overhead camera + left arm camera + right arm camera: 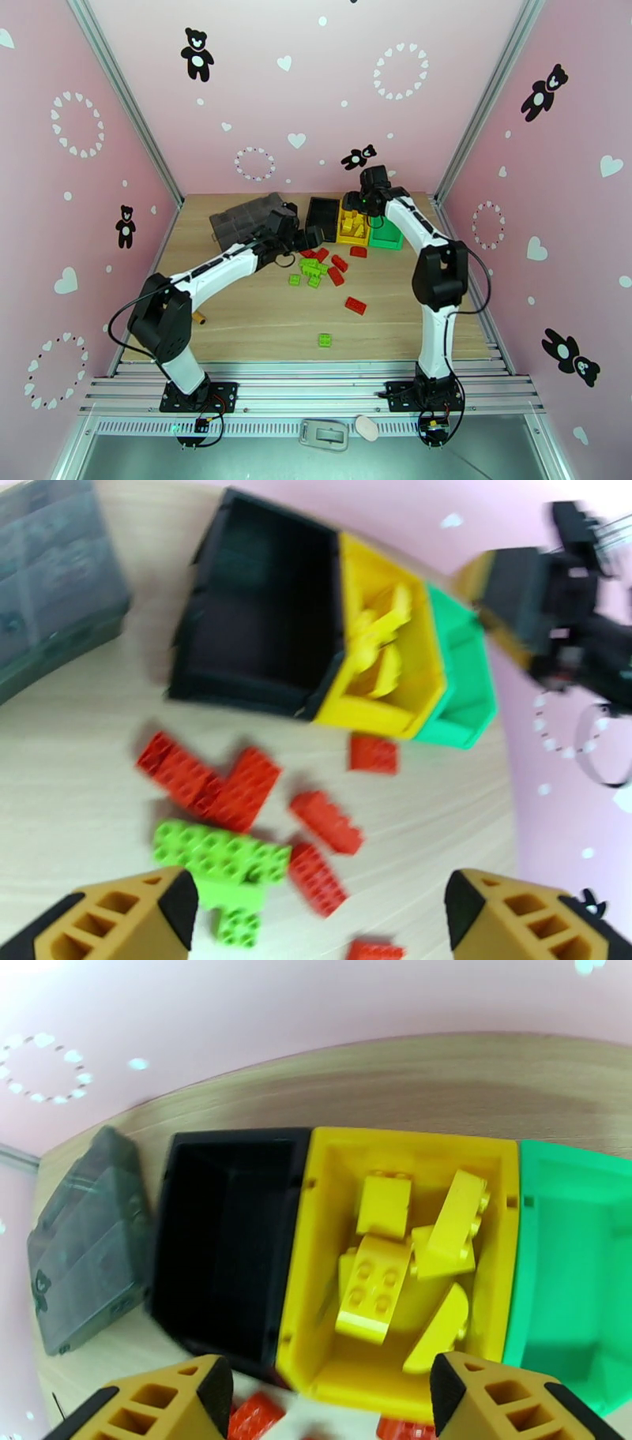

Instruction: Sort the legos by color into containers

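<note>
Yellow legos (pixel 375 1280) heaped in ylw bin (pixel 300 1299) (studded).

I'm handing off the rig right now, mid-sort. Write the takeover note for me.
Left tool: open, empty, above the loose pile.
Right tool: open, empty, above the yellow bin.
Done: yellow legos lie in the yellow bin.
Left: no bricks visible inside the black bin or the green bin. Red legos and green legos lie on the table before the bins. A stray red brick and a stray green brick lie nearer the arms.
</note>
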